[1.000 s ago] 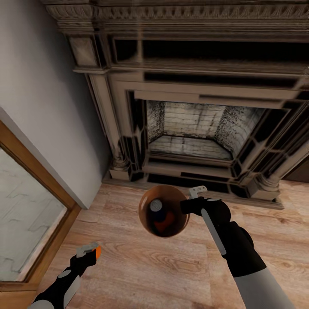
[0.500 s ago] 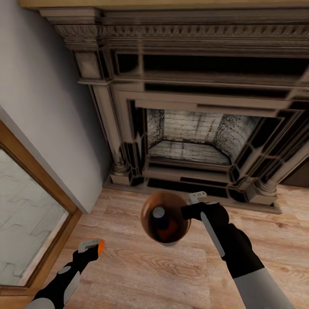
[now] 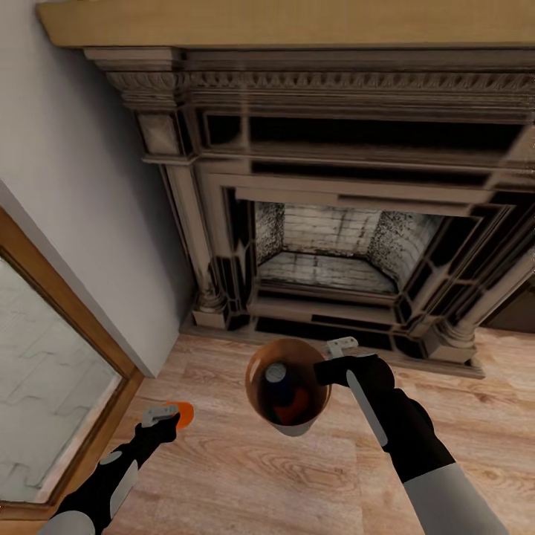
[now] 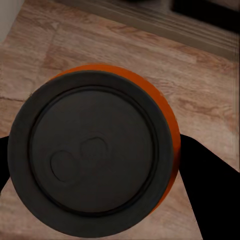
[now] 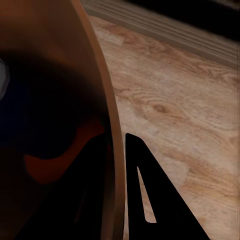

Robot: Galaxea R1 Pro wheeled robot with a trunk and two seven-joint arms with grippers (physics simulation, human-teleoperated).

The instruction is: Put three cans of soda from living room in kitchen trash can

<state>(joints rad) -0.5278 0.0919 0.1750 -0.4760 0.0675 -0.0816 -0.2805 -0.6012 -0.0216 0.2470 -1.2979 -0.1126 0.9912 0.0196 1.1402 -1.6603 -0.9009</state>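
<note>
In the head view my right gripper (image 3: 327,365) is shut on the right rim of the tash can (image 3: 251,383), a small round bin with a glossy orange-brown inside. A dark blue can of soda (image 3: 276,372) with a silvery top and an orange can (image 3: 295,402) lie inside it. The right wrist view shows the bin's rim (image 5: 109,131) pinched beside a black finger (image 5: 150,200). My left gripper (image 3: 168,414), low at the left, is shut on another orange can of soda (image 4: 92,155), whose dark round end faces the left wrist camera.
An ornate dark fireplace (image 3: 334,245) with a wooden mantel top (image 3: 297,22) stands straight ahead on the wood floor (image 3: 223,475). A grey wall (image 3: 67,171) and a wood-framed glass panel (image 3: 44,349) close off the left side.
The head view has tilted up, bringing the mantel top into sight. My left gripper with the orange can has risen a little and edged toward the bin. The right gripper keeps its grip on the rim.
</note>
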